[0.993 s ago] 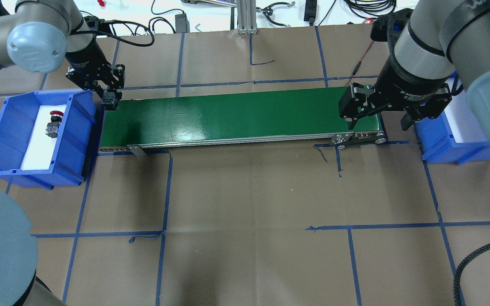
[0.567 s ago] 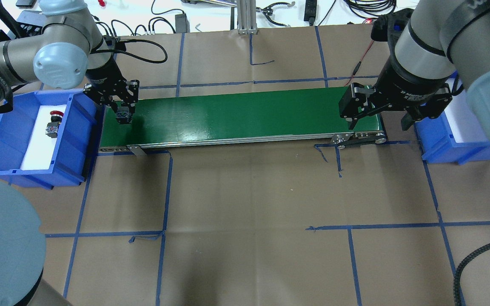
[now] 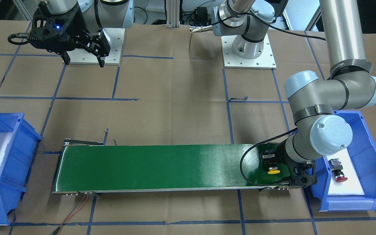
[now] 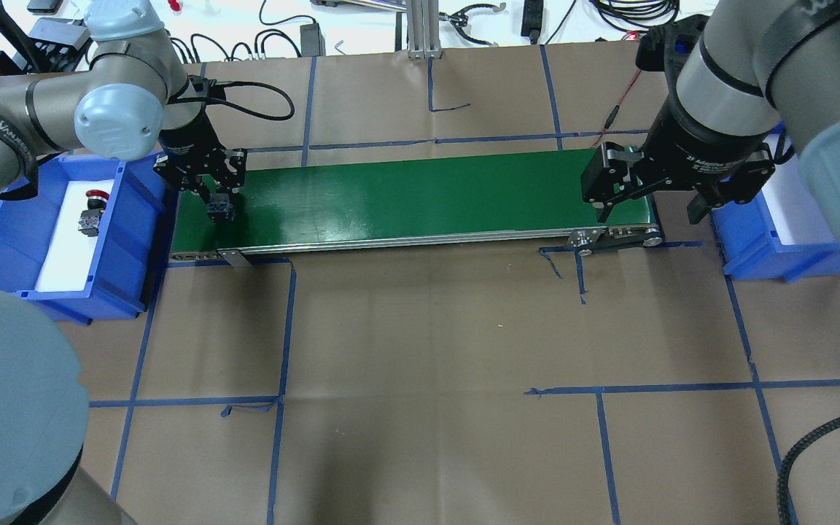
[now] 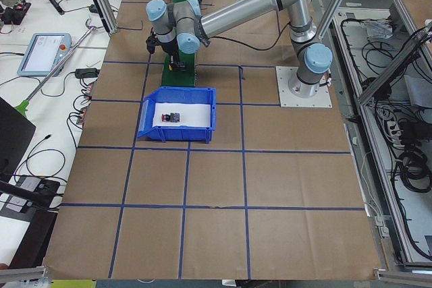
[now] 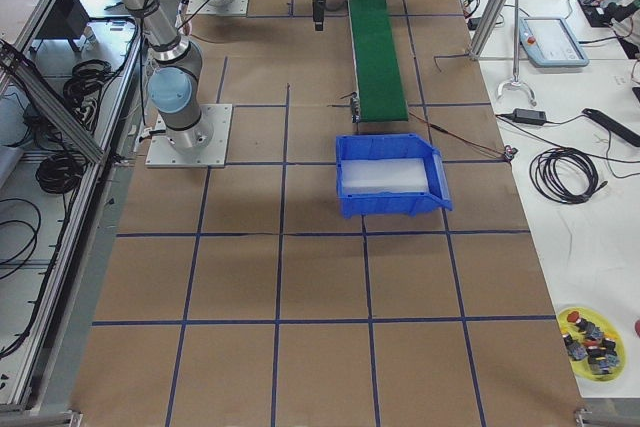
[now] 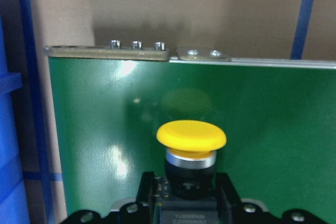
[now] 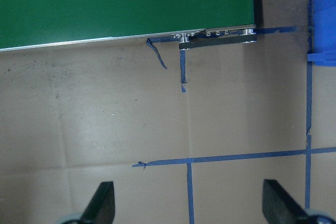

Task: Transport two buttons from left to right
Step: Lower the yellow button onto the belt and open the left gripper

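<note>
The yellow-capped button [image 7: 191, 135] lies sideways between the fingers [image 7: 149, 188] of my left gripper [image 4: 220, 208], which is starting to open around its black body. It hangs low over the left end of the green conveyor belt [image 4: 405, 193]; whether it touches the belt I cannot tell. From the front it shows as a yellow cap [image 3: 274, 170] beside the wrist. The red-capped button [image 4: 93, 208] rests on white foam in the left blue bin [image 4: 135, 240], also seen from the front [image 3: 337, 169]. My right gripper [image 4: 647, 215] hovers open over the bare table beside the belt, holding nothing.
A second blue bin [image 4: 755, 248] with a white liner stands past the belt's right end. Brown paper with blue tape lines covers the table [image 4: 427, 364]. Cables and gear lie along the far edge [image 4: 464, 18].
My left gripper has carried the yellow button rightward from the bin's edge onto the belt's left end and lower. The right arm has not moved.
</note>
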{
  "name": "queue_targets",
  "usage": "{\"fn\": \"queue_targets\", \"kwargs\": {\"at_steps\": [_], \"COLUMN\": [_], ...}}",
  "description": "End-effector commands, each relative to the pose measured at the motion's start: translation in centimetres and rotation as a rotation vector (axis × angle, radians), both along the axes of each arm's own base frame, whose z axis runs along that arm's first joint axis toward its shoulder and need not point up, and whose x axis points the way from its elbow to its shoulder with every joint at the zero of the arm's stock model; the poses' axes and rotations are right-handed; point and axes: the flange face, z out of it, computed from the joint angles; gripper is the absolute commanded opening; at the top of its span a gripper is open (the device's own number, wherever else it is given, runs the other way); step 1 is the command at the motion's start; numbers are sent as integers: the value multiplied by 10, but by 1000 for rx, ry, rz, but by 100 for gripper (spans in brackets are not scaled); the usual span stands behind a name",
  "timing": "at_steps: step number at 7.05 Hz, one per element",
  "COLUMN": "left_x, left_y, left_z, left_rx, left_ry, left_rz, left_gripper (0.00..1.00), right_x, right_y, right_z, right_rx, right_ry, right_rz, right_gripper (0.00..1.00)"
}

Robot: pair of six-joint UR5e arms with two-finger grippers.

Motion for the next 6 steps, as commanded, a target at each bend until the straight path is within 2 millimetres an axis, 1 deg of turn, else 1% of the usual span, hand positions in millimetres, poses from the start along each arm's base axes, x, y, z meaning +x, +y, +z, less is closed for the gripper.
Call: {"fn": "queue_targets", "kwargs": {"at_steps": [1, 3, 4, 5, 6], "left_x": [1, 1, 8, 10, 13], "left_y": [-4, -2, 6, 15, 14], "left_z": [24, 105, 144, 176, 186], "left_rx": [-49, -152, -156, -156, -157], "left_ry": [-10, -20, -21, -20, -19], "left_rz": [23, -9, -14, -47, -61], "left_gripper": [100, 100, 100, 100, 100], "right_x": [0, 0, 0, 0, 0], "right_y": [0, 0, 0, 0, 0], "right_z": [0, 0, 0, 0, 0], "right_rx": [0, 0, 1, 0, 0], "right_ry": [-1, 1, -1, 1, -1], "right_rz": [0, 0, -2, 0, 0], "right_gripper": [100, 100, 100, 100, 100]}}
